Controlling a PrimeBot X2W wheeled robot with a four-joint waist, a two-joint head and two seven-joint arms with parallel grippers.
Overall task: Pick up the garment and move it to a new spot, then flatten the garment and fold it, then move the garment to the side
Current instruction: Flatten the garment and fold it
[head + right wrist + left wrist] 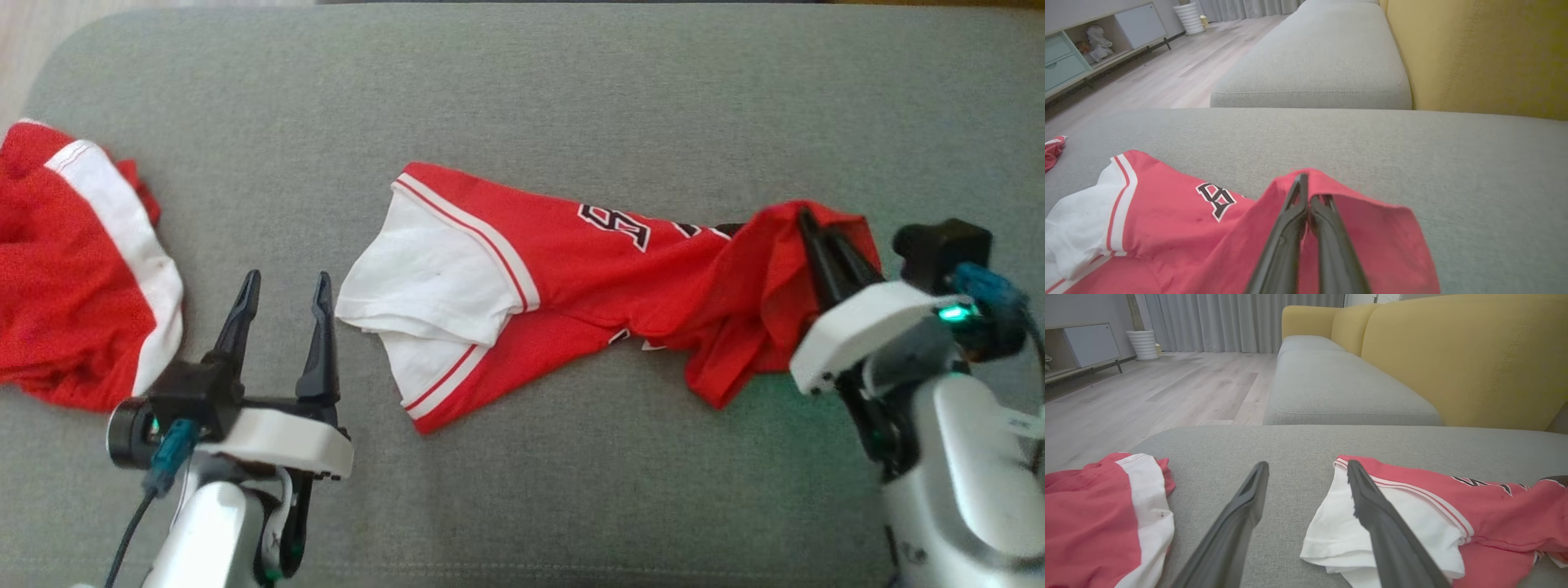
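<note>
While clamped, right claw (810,219) pinches garment (571,257).

Grey sofa seat (1331,384), mustard backrest (1453,355), pale wood floor (1167,388), grey curtains (1229,318).

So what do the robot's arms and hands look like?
The left gripper and right gripper each have two long, thin black fingers that taper to points, fixed to a white blocky mount. The forearms behind are rounded and silvery white. A teal plug with a dark cable sits on the left wrist, and a green light glows on the right one.
</note>
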